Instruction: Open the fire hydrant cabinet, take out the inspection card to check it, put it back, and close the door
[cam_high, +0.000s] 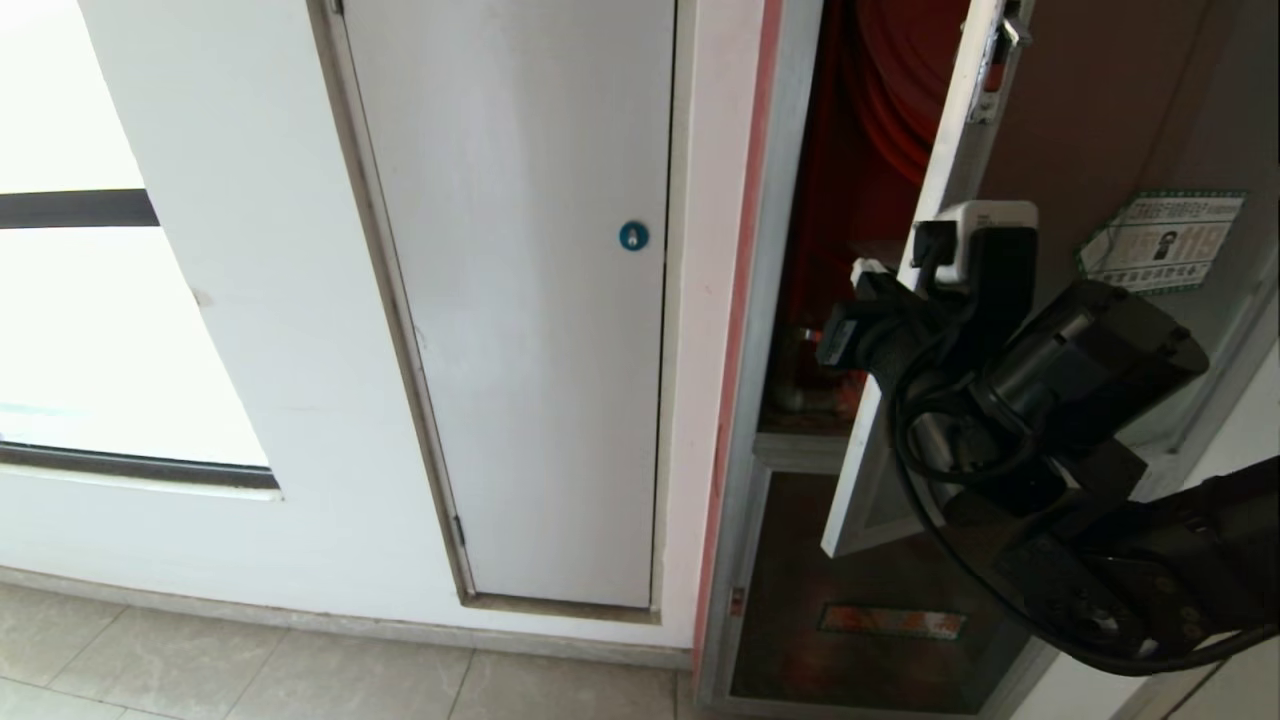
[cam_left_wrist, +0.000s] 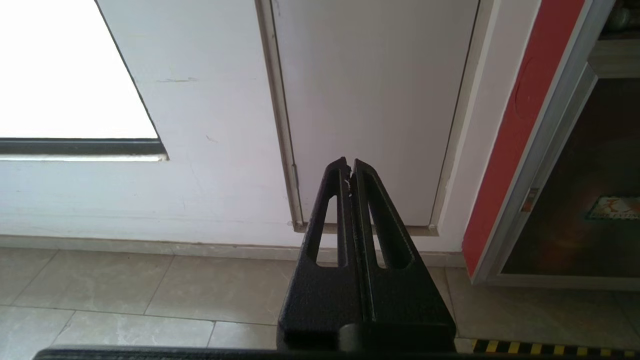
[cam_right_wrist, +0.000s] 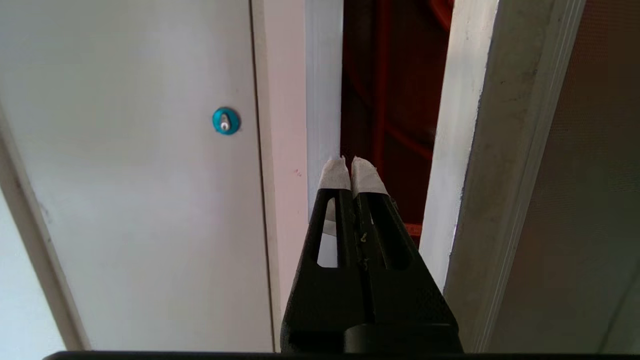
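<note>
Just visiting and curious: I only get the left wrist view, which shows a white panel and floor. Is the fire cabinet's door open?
Observer: Yes. In the head view the door stands ajar, swung outward from the fire hydrant cabinet.
Operator: Where is the other arm?
Observer: The right gripper, shut, points into the gap beside the door's edge, toward the red interior.
Operator: Any card visible?
Observer: No inspection card shows; only a green-bordered sticker on the door's glass.
</note>
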